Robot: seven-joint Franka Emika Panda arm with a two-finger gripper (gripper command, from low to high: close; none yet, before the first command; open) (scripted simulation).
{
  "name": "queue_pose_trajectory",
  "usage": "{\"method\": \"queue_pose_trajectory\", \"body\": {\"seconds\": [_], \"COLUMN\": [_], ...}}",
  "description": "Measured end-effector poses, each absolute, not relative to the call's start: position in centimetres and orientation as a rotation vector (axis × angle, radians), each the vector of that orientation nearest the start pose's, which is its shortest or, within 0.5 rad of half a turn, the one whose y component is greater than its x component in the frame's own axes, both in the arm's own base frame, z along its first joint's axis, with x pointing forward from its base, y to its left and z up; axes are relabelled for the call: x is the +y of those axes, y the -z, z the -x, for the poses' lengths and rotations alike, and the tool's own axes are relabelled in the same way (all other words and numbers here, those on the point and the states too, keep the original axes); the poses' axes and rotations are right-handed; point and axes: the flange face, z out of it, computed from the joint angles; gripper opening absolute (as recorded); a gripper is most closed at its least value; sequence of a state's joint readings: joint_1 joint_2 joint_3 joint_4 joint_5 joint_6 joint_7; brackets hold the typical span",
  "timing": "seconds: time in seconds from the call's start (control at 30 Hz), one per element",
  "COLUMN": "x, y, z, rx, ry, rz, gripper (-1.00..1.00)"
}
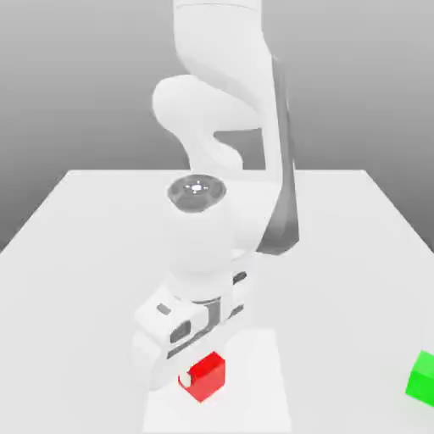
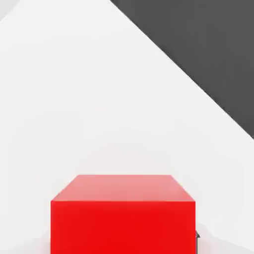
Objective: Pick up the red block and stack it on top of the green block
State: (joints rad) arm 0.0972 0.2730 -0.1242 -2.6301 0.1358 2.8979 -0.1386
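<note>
Gripper [image 1: 193, 379] is down low on the white table [image 1: 76, 254], and its fingers are pinching the red block [image 1: 203, 376]. That block sits at the front of the table, right between the fingers. Over by the exterior view's right edge sits the green block [image 1: 421, 378], well apart from the red one. So I think the red block must go up first, then across to that side. Up close, the hand view shows the red block [image 2: 123, 213] with its flat top, sitting square to the camera.
</note>
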Motion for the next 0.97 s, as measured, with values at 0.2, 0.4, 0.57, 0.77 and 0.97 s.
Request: {"method": "queue_pose_trajectory", "body": {"seconds": [0.2, 0.4, 0.57, 0.77, 0.97], "x": [-0.6, 10.4, 20.9, 31.3, 31.7], "y": [-20.8, -22.4, -23.5, -22.7, -18.8], "z": [-42.9, -45.4, -45.0, -42.3, -42.1], "rx": [0.022, 0.004, -0.013, -0.032, -0.032], "ry": [-0.002, 0.000, 0.000, -0.001, -0.001], "rz": [3.142, 3.144, 3.143, 3.141, 3.141], "gripper": [-1.00, -1.00, -1.00, -1.00, 1.00]}}
